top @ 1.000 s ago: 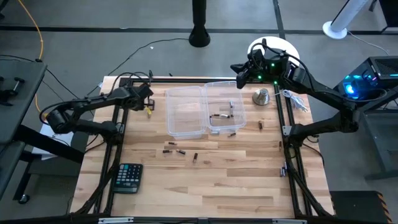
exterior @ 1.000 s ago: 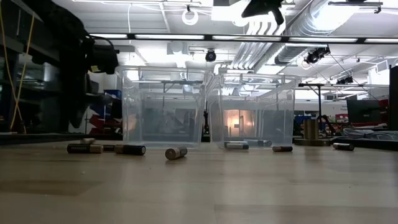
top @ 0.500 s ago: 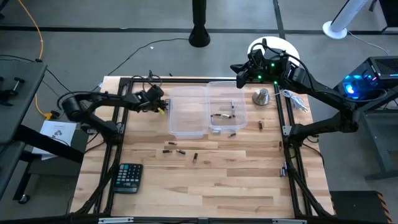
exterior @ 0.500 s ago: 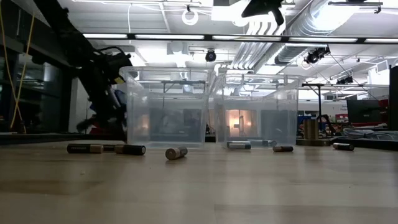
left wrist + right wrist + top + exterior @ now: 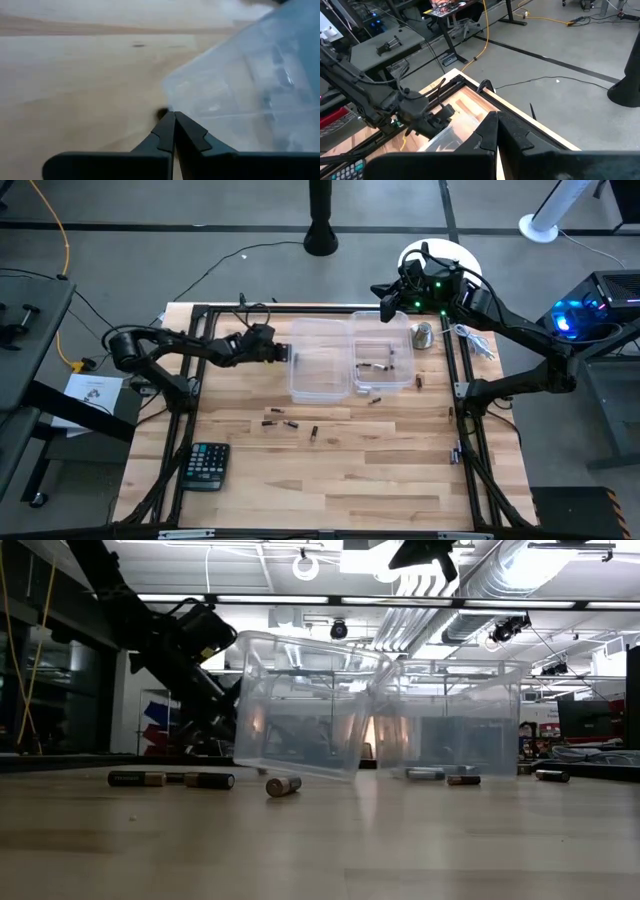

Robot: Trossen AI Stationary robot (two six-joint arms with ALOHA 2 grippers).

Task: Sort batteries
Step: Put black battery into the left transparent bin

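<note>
Left gripper point(image 5: 285, 352), jaws closed, presses the tilted left bin point(image 5: 300, 705); further shoving could tip it. Batteries point(image 5: 290, 423) lie on the near surface point(image 5: 350, 480). Right gripper point(image 5: 383, 293), jaws closed, hovers far right.

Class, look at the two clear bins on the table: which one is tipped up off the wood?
The left bin, pressed by the left gripper. Its left edge is lifted and it leans against the right bin, which sits flat and holds batteries.

A black calculator point(image 5: 207, 465) lies near the wooden table's point(image 5: 350, 490) front-left corner.
</note>
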